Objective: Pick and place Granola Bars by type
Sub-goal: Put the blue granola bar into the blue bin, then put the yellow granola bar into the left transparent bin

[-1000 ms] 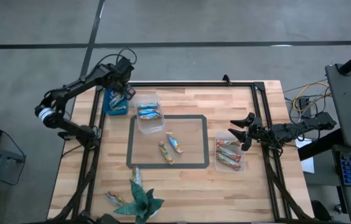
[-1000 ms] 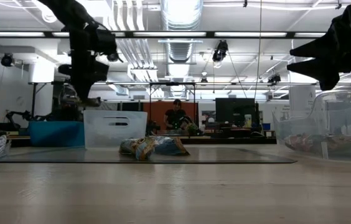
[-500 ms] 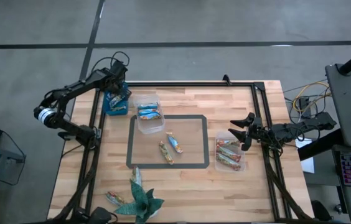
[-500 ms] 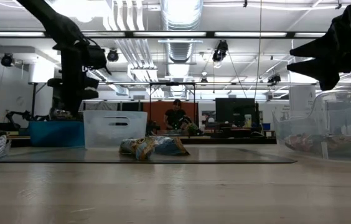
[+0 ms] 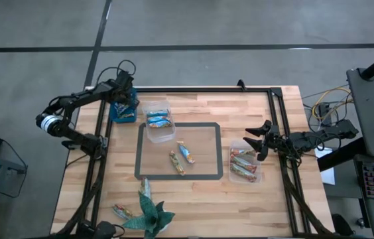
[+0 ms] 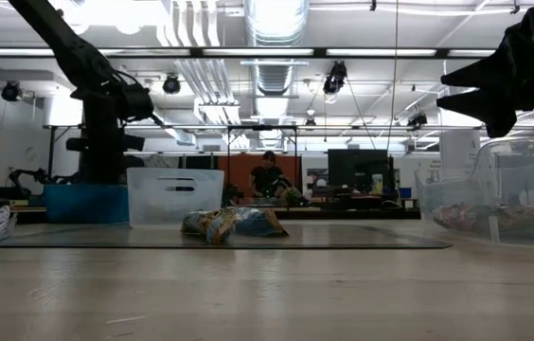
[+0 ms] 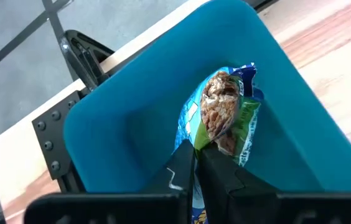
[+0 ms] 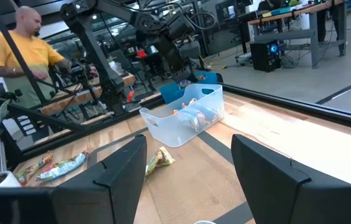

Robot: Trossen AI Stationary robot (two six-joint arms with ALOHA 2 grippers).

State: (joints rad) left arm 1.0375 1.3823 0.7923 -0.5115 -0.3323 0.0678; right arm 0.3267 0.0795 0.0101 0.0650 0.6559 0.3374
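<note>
Workshop desk [image 5: 240,199], wood top. My left hand [image 7: 195,163] has dropped from above into the blue bin [image 5: 122,111] at 10 o'clock, clenched on a granola bar [image 7: 224,115]; release looks next. Right hand [image 5: 254,141] waits released at 3 o'clock.

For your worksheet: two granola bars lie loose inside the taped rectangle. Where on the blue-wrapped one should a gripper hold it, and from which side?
Grip the blue-wrapped bar across its narrow middle, coming straight down from above: it lies flat and slanted, and the brown bar sits beside it.
</note>
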